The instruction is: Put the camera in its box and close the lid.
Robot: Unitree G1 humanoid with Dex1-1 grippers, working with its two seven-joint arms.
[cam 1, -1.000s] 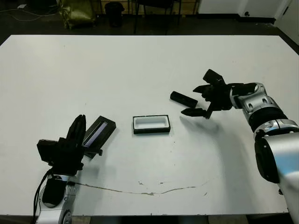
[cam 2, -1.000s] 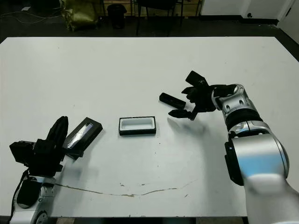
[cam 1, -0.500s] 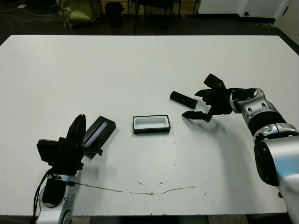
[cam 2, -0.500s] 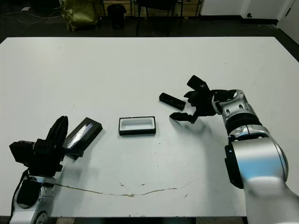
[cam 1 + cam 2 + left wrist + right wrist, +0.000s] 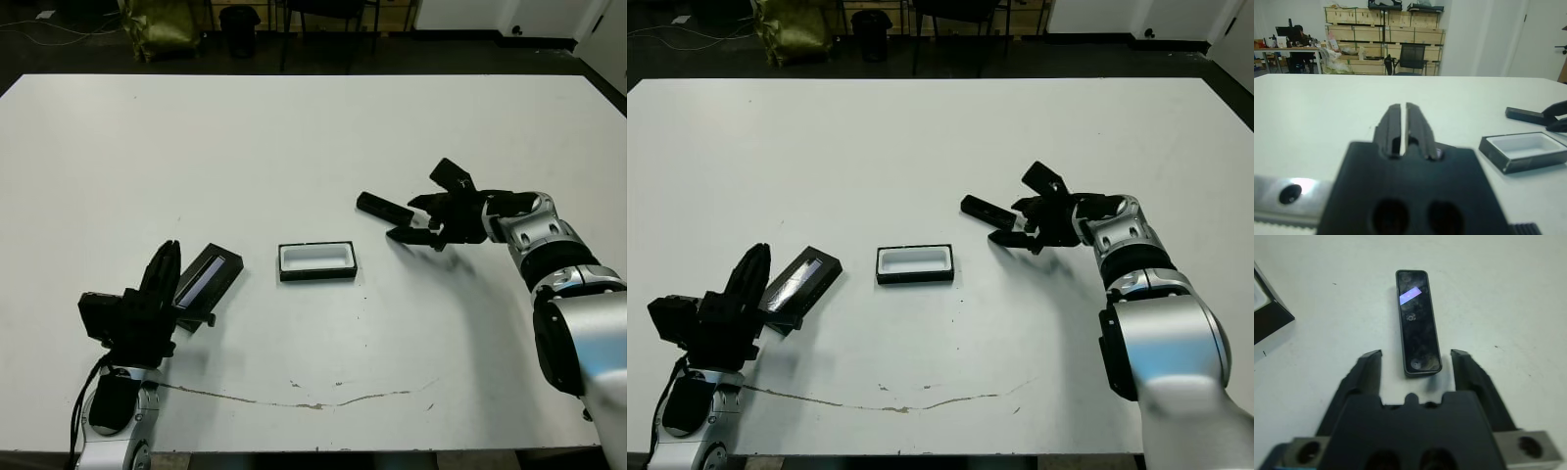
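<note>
- White table (image 5: pixel 294 137), its near part marked by a thin brownish scuff line (image 5: pixel 294 401)
- Box (image 5: pixel 316 260) lies open near the middle, white lining up
- Lid (image 5: pixel 208 277) rests well left of the box, tilted
- Camera (image 5: pixel 384 207) lies flat, right of the box and farther back

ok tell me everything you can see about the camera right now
The camera is a slim, all-black oblong bar with rounded corners and a glossy top face that catches a small bright reflection. It lies flat on the white table, right of the box and apart from it. The right gripper is open, its two fingers reaching either side of the bar's near end without visibly touching it. Nothing else touches it.
</note>
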